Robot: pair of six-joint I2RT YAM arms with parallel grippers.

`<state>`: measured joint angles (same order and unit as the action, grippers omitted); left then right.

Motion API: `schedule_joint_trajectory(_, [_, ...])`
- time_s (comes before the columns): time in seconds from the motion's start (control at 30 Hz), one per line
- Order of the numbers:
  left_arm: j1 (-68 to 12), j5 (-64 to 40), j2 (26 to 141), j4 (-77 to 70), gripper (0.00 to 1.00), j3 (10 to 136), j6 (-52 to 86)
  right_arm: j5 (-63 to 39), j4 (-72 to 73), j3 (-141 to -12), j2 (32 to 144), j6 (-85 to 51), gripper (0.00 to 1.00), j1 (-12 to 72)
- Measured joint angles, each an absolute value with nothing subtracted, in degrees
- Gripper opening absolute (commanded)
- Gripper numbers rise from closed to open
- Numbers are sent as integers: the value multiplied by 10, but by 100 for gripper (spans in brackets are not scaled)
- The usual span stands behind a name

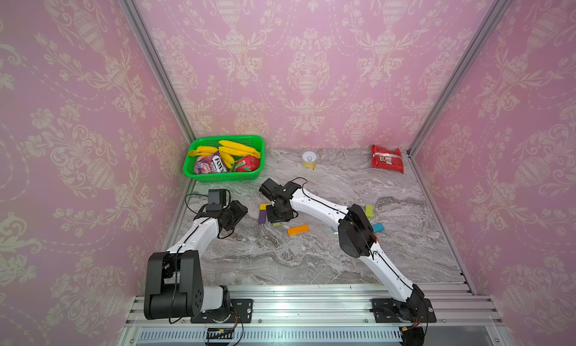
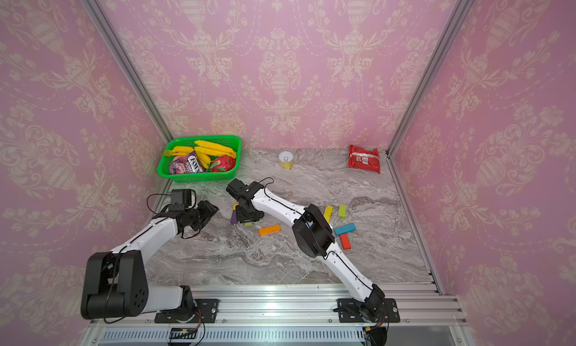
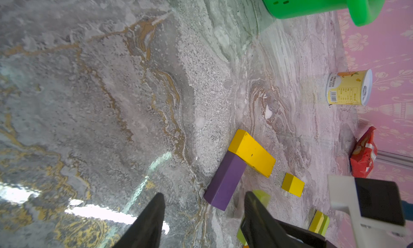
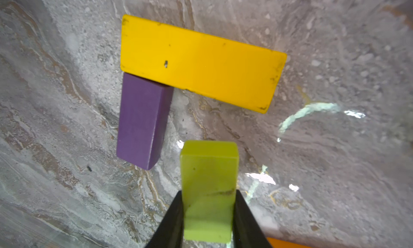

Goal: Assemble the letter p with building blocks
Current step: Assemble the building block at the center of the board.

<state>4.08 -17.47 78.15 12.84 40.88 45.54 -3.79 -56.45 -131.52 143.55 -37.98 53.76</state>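
Note:
A yellow block (image 4: 201, 61) lies flat on the marble, and a purple block (image 4: 143, 121) runs at a right angle from under one of its ends. My right gripper (image 4: 209, 204) is shut on a lime green block (image 4: 209, 179), held just beside the purple one. In both top views this gripper (image 1: 277, 215) hangs over the pair. My left gripper (image 3: 204, 197) stands open and empty to their left. An orange block (image 1: 297, 229) lies nearer the front. Further right lie yellow (image 2: 328, 213), lime (image 2: 342, 211), teal (image 2: 344, 229) and red (image 2: 345, 241) blocks.
A green basket (image 1: 224, 176) with bananas and snacks stands at the back left. A small yellow can (image 1: 309, 160) is at the back centre, and a red snack packet (image 1: 386, 159) at the back right. Pink walls close in three sides.

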Motion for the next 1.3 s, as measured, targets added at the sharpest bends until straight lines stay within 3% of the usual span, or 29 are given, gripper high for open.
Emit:
schedule_joint_trajectory(0.2, [41, -176, 785, 127, 60, 409, 455, -38, -566, -1324, 1439, -380, 25, 538])
schedule_joint_trajectory(0.47, [41, -190, 784, 127, 59, 409, 455, -30, -548, -1307, 1433, -380, 58, 538])
schedule_joint_trajectory(0.6, [40, -203, 774, 130, 58, 409, 453, -19, -514, -1251, 1404, -373, 61, 538])
schedule_joint_trajectory(0.8, [0, -211, 728, 163, 51, 409, 429, 5, -450, -1145, 1289, -366, 55, 538])
schedule_joint_trajectory(1.0, [-81, -218, 701, 190, 37, 407, 416, 13, -403, -1079, 1199, -364, 39, 525])
schedule_joint_trajectory(1.17, [-131, -212, 702, 196, 19, 390, 415, 7, -374, -1004, 1198, -363, 21, 503])
schedule_joint_trajectory(1.3, [-150, -197, 710, 203, 5, 381, 415, -4, -368, -977, 1201, -364, 11, 497])
